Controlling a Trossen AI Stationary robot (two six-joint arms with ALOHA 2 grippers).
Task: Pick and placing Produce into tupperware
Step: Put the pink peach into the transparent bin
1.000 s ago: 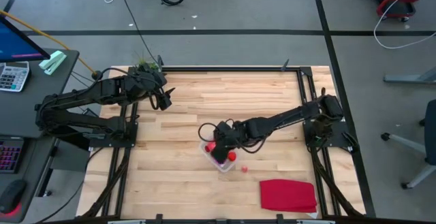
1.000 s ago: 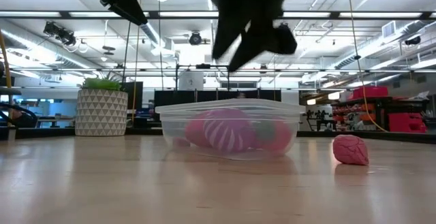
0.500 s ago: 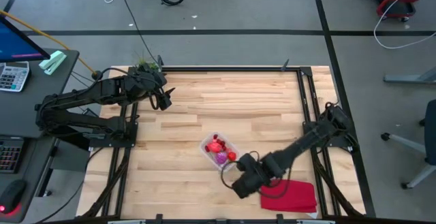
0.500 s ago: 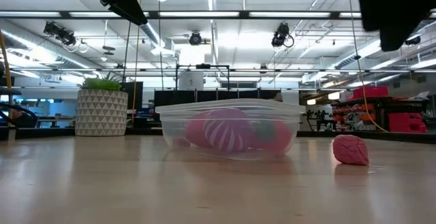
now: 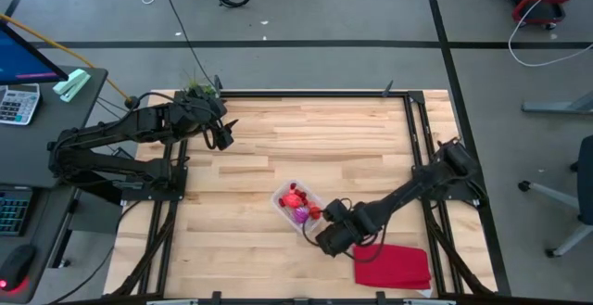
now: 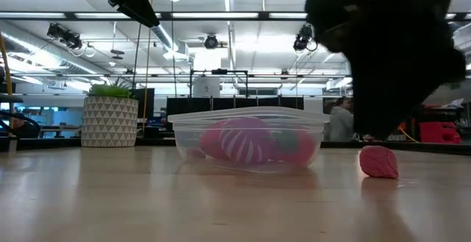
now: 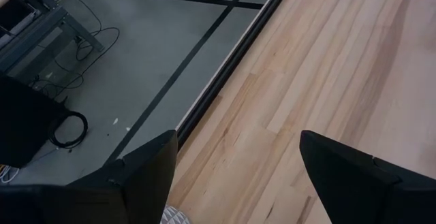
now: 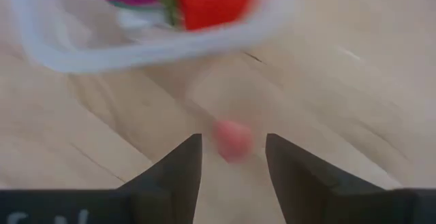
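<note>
Right end effector [image 8: 233,157] open over pink piece [image 8: 233,139], tupperware [image 8: 102,54] unlabelled

Two dark, near-black arms, each a chain of slim tube links with chunkier rounded joint housings. A thin black cable loops beside the right gripper [image 5: 331,237]. Its fingers [image 8: 178,173] are flat, matte black wedges with straight inner edges. The left gripper [image 5: 222,134] shows the same broad black blades, edges faintly bevelled, against its bulky black wrist block.
</note>
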